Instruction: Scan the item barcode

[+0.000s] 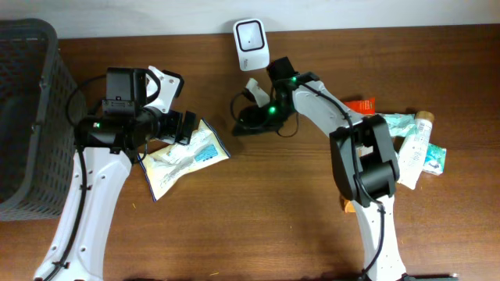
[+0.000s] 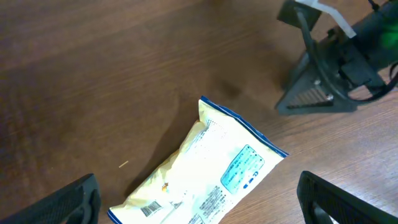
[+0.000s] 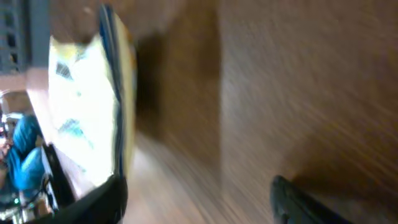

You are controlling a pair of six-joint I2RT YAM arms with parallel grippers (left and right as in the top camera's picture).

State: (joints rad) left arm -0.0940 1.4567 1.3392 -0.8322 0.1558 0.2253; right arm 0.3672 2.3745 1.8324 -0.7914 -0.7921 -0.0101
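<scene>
**Nothing gripped, scan not yet begun**

Your pouch (image 1: 183, 152) lies flat at 9 o'clock of the table (image 1: 258, 218) middle, barcode (image 2: 149, 208) upward, likely so it can be lifted toward the scanner (image 1: 251, 40) at 12 o'clock; your left gripper (image 2: 199, 190) hangs over it, fingers wide apart, grasping nothing; your right gripper (image 3: 196, 202) sits low beside the scanner, arm stretched toward 11 o'clock, fingers spread over bare table, though that view is blurred.
</scene>
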